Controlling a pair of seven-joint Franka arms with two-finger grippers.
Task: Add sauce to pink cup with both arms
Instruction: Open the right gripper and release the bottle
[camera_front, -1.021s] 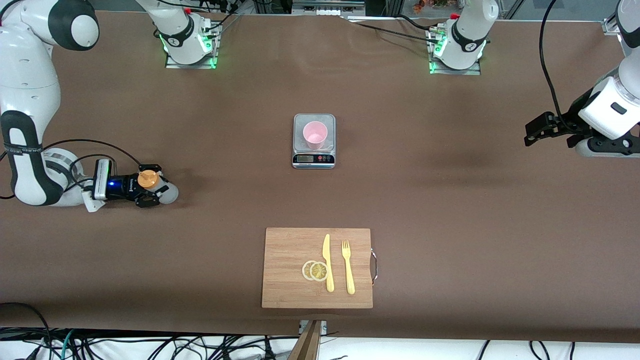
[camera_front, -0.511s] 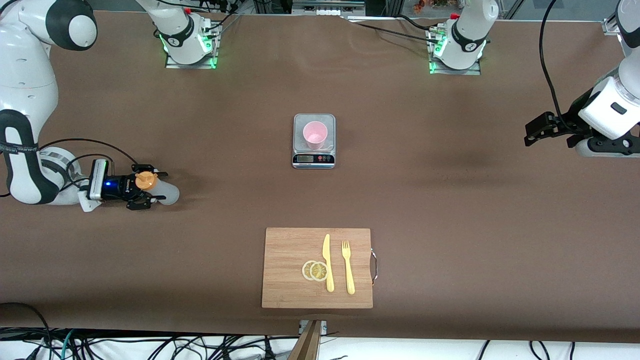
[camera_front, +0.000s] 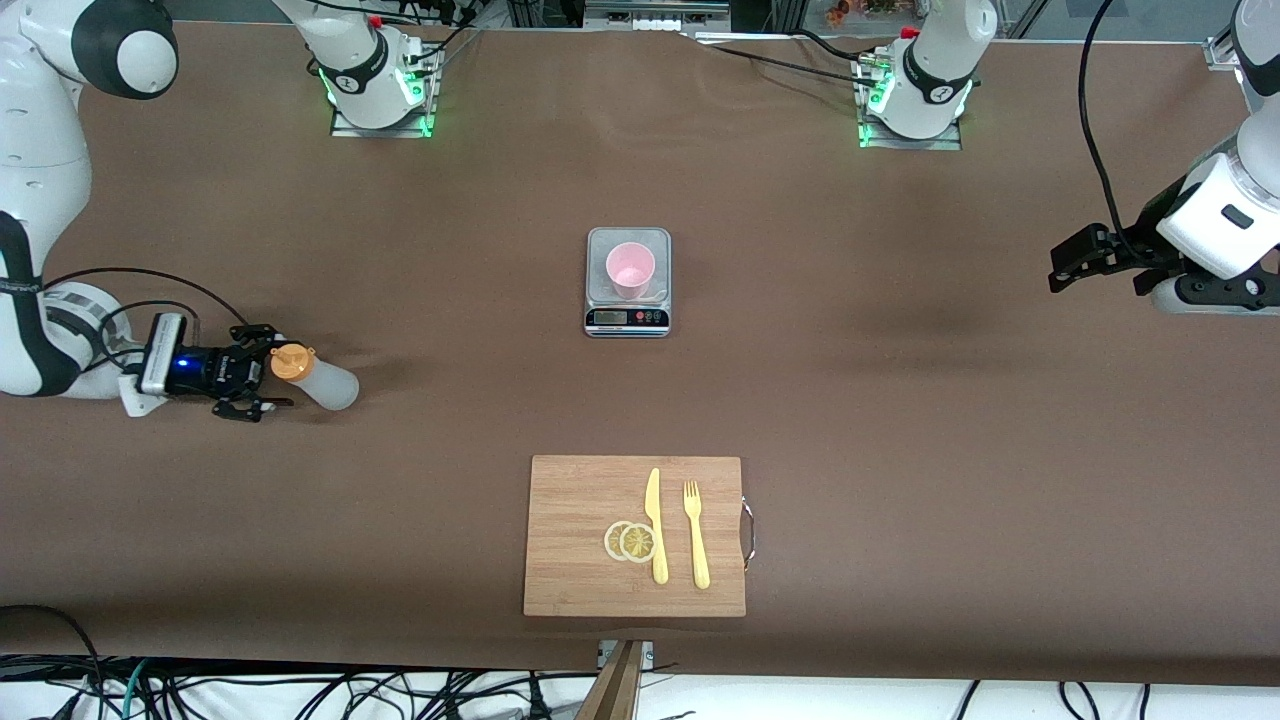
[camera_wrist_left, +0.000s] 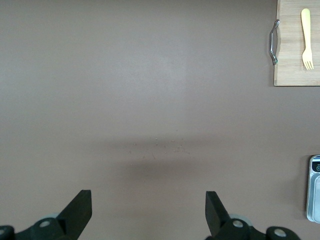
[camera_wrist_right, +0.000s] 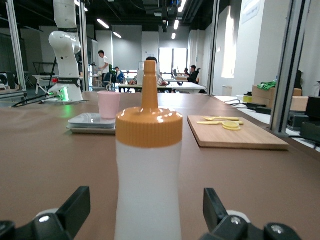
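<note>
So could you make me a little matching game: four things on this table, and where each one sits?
Things:
1. cup
2. fork
3. bottle
4. left claw

Places:
A. on the board
B. over bare table at the left arm's end, open
C. on the scale
D. upright on the table, by the open right claw

Pairs: 1-C, 2-A, 3-D, 4-B

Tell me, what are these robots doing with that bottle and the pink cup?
The right gripper is open by the sauce bottle, which stands on the table toward the right arm's end, not held. The pink cup sits on a scale mid-table. The left gripper waits open at the left arm's end.
</note>
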